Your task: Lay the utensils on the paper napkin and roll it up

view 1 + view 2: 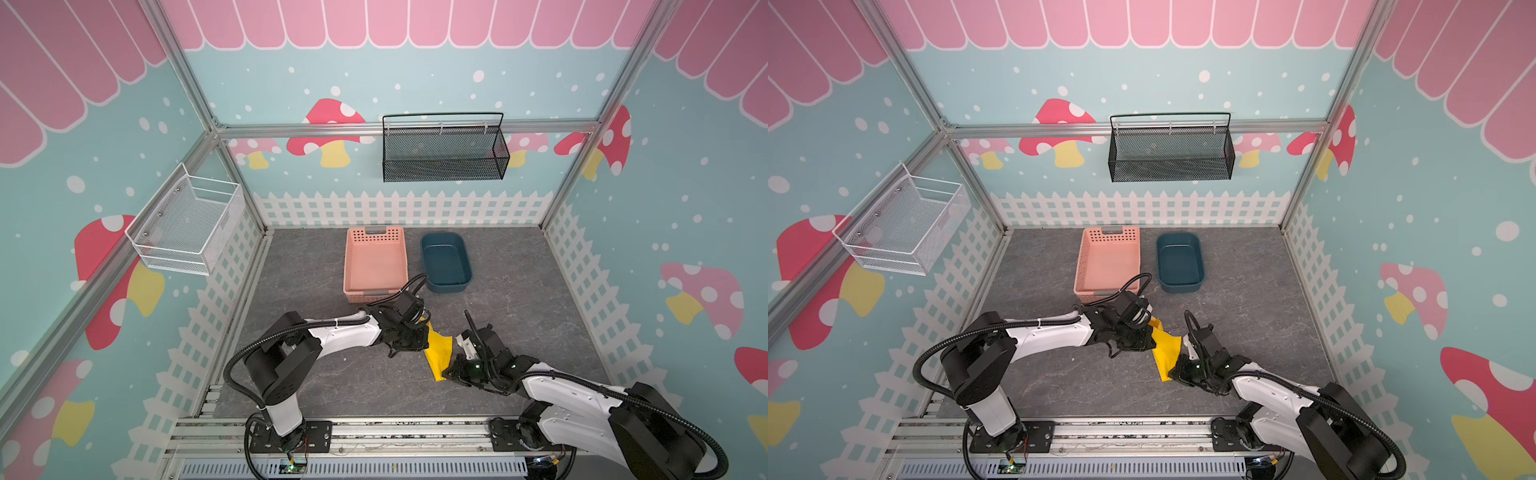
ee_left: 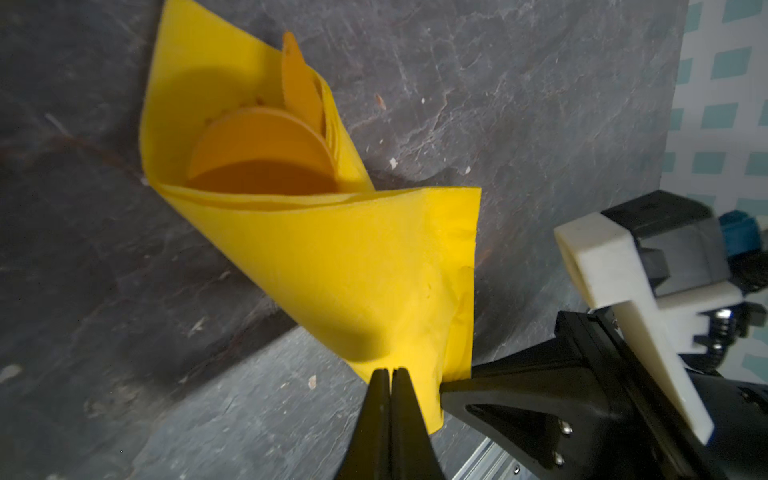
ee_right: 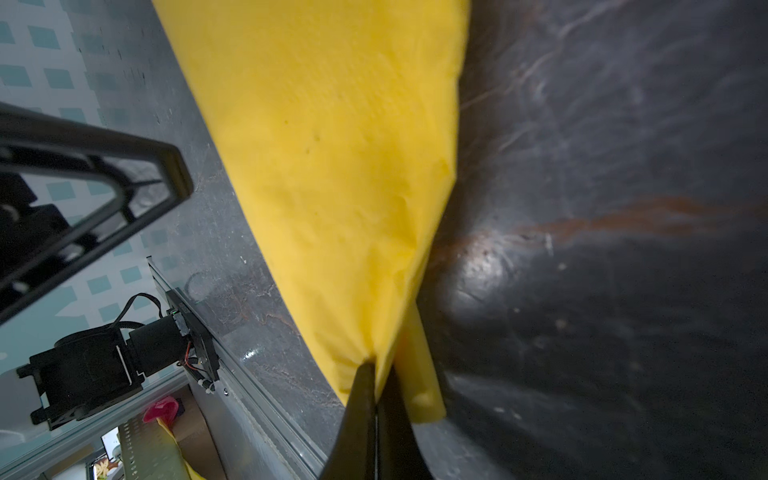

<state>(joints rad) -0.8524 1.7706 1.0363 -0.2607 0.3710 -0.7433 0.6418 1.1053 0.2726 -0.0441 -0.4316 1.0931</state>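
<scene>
Two things may go wrong: with the right end effector [image 3: 374,368] pinching the 5 o'clock tip of the paper napkin [image 1: 438,351] and the left end effector [image 2: 390,376] pressed together at its 10 o'clock side, a tug could rip the rolled paper on the desk [image 1: 332,374] or spill the utensils [image 2: 266,145].

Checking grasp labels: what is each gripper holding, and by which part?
Only the right gripper grips the rolled paper napkin at its narrow end. The right gripper clearly pinches it, and the left gripper, shut above the napkin's left side, holds nothing.

Left gripper [image 2: 390,372] closed, right gripper [image 3: 375,370] closed
</scene>
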